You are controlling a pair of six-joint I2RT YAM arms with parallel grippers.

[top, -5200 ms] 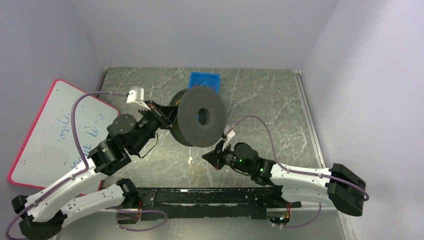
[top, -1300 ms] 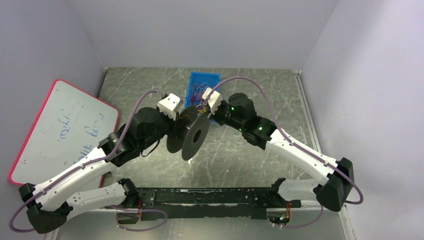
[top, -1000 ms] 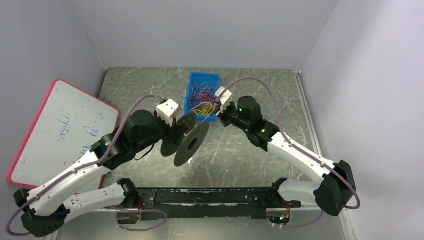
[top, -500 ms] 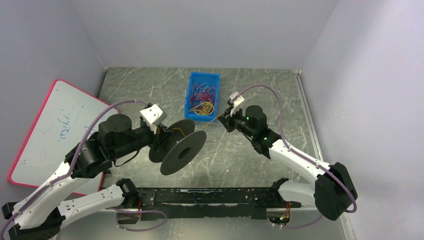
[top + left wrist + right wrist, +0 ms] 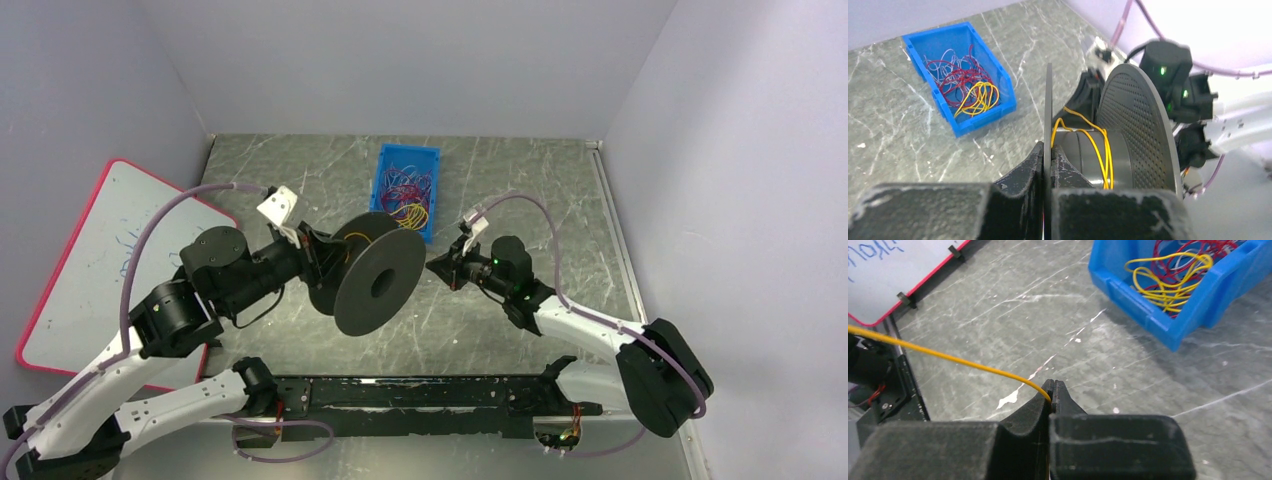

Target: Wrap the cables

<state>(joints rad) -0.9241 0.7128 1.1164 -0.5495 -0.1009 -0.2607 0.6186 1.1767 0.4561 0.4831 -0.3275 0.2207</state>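
Yellow cable [image 5: 1105, 150] lies in a few loose turns around the hub of a black spool [image 5: 372, 285], between its two round flanges; the flange on the right is perforated. The spool hangs in the air above the middle of the grey marbled tabletop [image 5: 520, 190]. The left jaws are clenched on the thin rim of its left flange, which sits edge-on between them in the left wrist view. Just right of the spool, the right jaws are pinched tight on one yellow strand [image 5: 948, 356], which runs from their tips off to the left edge of the right wrist view. The rest of the cables [image 5: 408, 190], red, yellow and a few pale ones, lie tangled in a blue bin [image 5: 383, 190] on the far side of the tabletop, beyond the spool and apart from both arms. Leaning at the left wall is a red-edged whiteboard [image 5: 90, 260].
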